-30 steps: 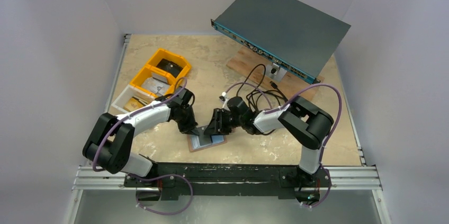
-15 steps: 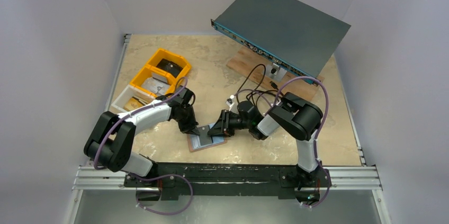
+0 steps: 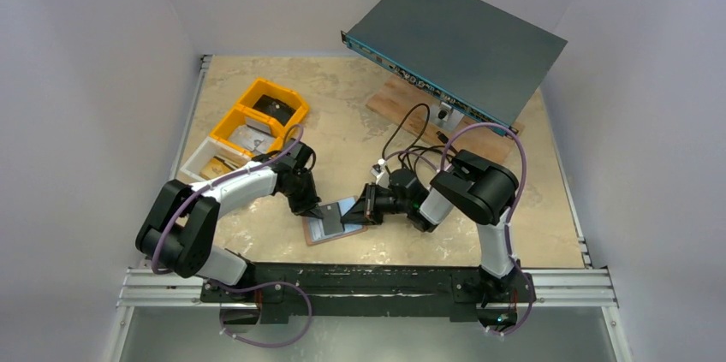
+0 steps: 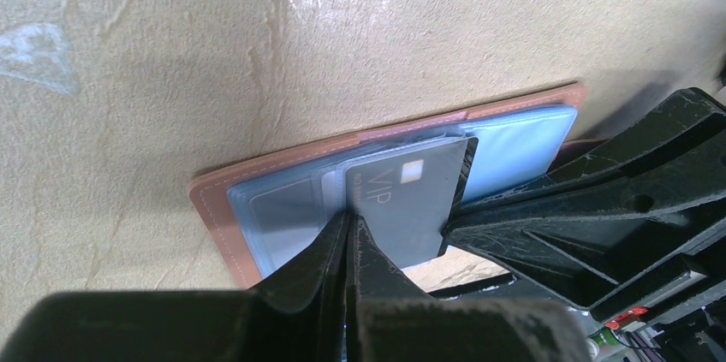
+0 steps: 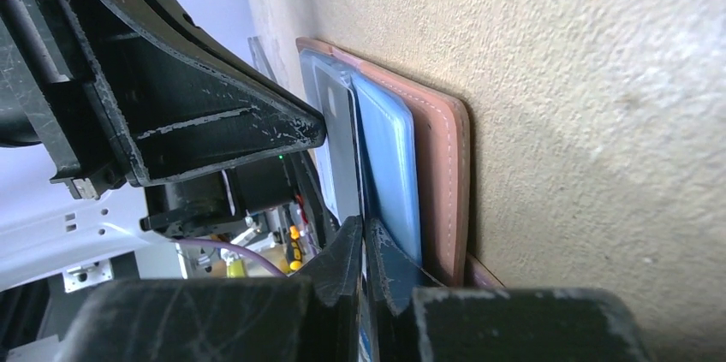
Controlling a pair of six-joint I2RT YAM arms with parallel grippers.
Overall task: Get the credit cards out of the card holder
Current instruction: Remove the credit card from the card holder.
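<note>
The card holder (image 3: 318, 237) lies open on the table, tan leather (image 4: 216, 199) outside and pale blue (image 4: 522, 144) inside. A grey credit card (image 4: 411, 199) marked VIP sticks partly out of it, raised at an angle (image 3: 336, 211). My left gripper (image 4: 347, 223) is shut, its tips pressing on the holder's inner sleeves beside the card's left edge. My right gripper (image 5: 363, 234) is shut on the card's thin edge (image 5: 338, 148), just in front of the blue lining (image 5: 389, 165). In the top view the two grippers (image 3: 318, 208) (image 3: 354, 212) meet over the holder.
Yellow bins (image 3: 261, 114) and a white bin (image 3: 204, 163) stand at the left. A grey rack unit (image 3: 454, 37) rests tilted on a wooden board (image 3: 398, 103) at the back right. Black cables (image 3: 411, 146) trail behind the right arm.
My right gripper has closed on the card. The left gripper has stayed shut on the holder.
</note>
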